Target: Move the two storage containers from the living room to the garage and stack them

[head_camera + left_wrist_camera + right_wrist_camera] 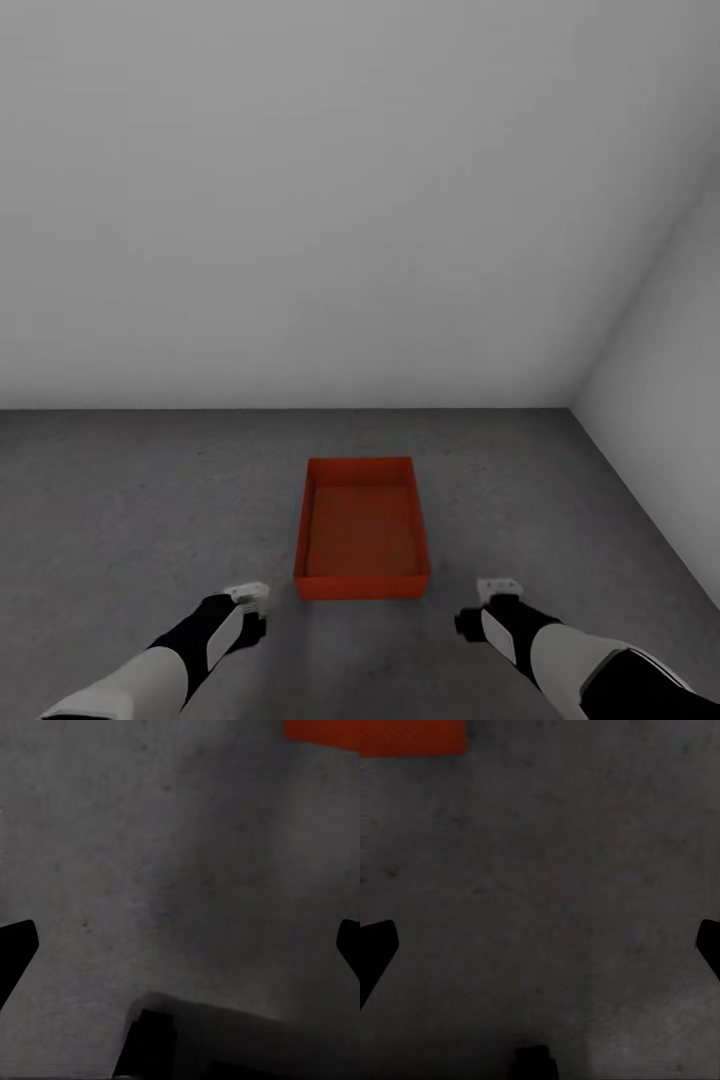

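At the lower left of the head view the left gripper (250, 597) hangs just above the floor (120, 500), its fingers (15, 945) spread wide and holding nothing. In the lower middle, one red-orange storage container (362, 530) sits on the concrete, open and apparently empty, though its inside is dim. A corner of it shows in each wrist view. At the lower right the right gripper (497, 589) is likewise released, well clear of the bin.

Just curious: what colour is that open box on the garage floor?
Red-orange: the rectangular open-top plastic bin shows best in the head view.
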### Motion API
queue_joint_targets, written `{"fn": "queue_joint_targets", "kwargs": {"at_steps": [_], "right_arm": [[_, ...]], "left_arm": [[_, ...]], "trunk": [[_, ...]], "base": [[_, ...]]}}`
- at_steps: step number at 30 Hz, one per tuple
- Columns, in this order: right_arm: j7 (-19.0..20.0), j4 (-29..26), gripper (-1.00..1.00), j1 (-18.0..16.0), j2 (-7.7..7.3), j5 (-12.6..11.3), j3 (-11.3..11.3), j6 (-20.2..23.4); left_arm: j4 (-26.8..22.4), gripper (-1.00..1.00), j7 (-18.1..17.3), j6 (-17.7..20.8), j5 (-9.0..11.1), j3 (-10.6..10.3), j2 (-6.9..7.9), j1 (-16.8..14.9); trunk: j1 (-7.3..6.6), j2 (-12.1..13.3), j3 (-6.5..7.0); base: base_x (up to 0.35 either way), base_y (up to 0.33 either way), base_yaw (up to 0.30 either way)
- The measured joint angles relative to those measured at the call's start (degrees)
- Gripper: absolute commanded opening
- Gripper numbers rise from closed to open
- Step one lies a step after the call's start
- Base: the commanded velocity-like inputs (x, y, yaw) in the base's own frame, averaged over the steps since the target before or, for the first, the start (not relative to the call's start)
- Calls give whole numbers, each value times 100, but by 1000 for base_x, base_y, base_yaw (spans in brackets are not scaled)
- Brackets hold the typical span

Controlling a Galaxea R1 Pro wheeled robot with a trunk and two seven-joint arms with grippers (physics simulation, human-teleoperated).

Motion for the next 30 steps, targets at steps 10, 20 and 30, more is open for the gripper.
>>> {"fn": "queue_joint_targets", "kwargs": {"at_steps": [10,20,30], "right_arm": [[373,114,100,113,11,325,-2,2],[378,117,100,535,10,388,-1,-279],[332,117,100,1328,16,384,1,-797]], "left_arm": [[729,100,-292,-480,4,-5,151,-2],[1262,100,-447,-921,23,-8,249,3],[1298,100,-449,-1224,33,-6,258,387]], "trunk": [[0,0,17],[0,0,100],[0,0,190]], "base": [[0,0,0],[0,0,0],[0,0,0]]}}
